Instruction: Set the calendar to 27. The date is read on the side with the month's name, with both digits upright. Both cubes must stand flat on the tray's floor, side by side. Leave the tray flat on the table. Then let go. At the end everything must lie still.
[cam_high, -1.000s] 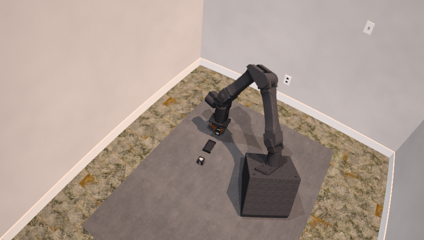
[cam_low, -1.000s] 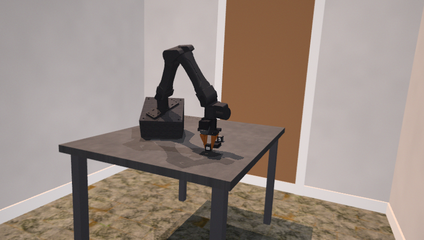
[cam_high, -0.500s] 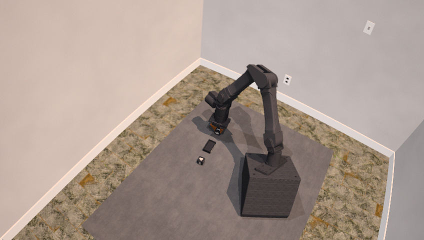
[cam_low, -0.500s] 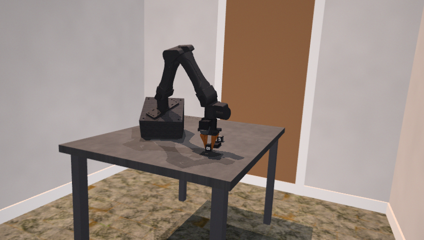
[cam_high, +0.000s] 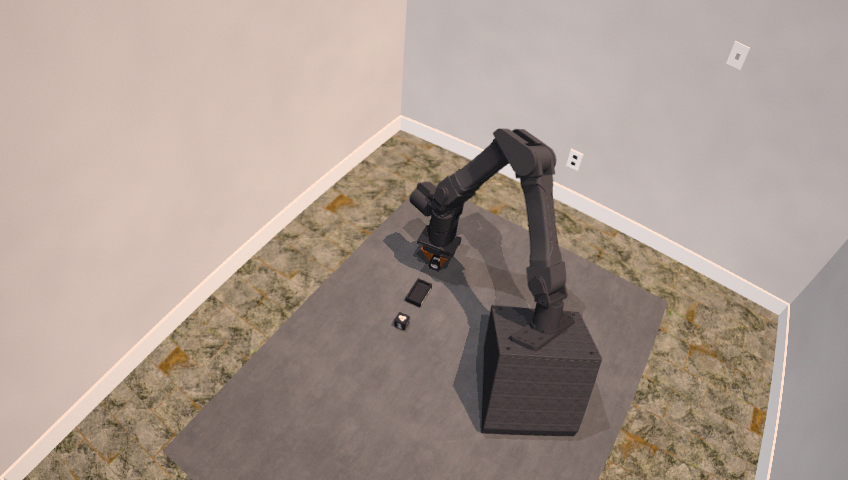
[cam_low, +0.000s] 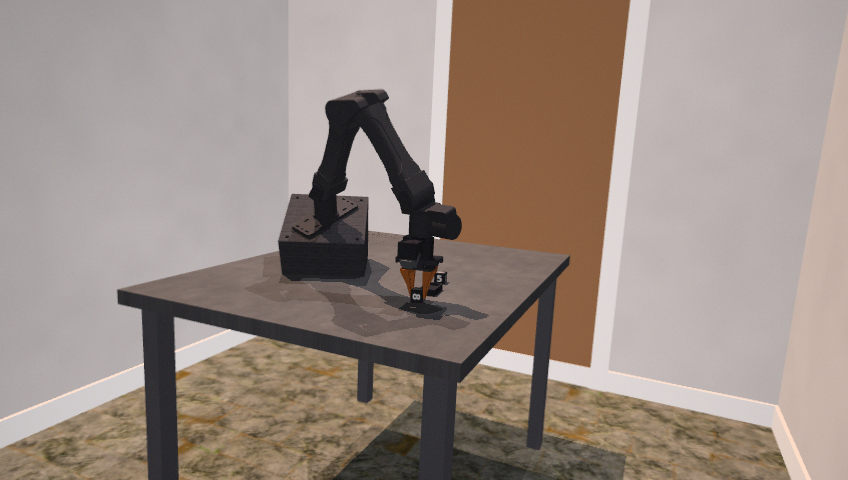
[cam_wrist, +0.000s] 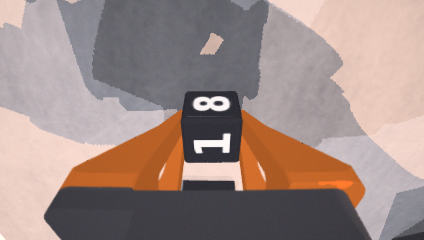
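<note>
My gripper (cam_high: 435, 263) (cam_low: 417, 292) (cam_wrist: 211, 119) points down, its orange fingers shut on a black cube (cam_low: 416, 295) (cam_wrist: 212, 141). The wrist view shows a white 8 and a white 1, both turned sideways, on two of its faces. The cube is low over the table; whether it touches is unclear. The black tray (cam_high: 418, 292) (cam_low: 435, 290) lies flat and empty beside the gripper. The second black cube (cam_high: 402, 321) (cam_low: 439, 277) stands on the table beyond the tray, with a 5 facing the exterior camera and a pale, unreadable mark on top. The held cube's underside is hidden.
The arm's dark base block (cam_high: 538, 392) (cam_low: 324, 258) stands on the grey table (cam_high: 309, 380) (cam_low: 505, 273), well away from the tray. The tray lies between the gripper and the second cube. The arm's shadow covers the table around the gripper.
</note>
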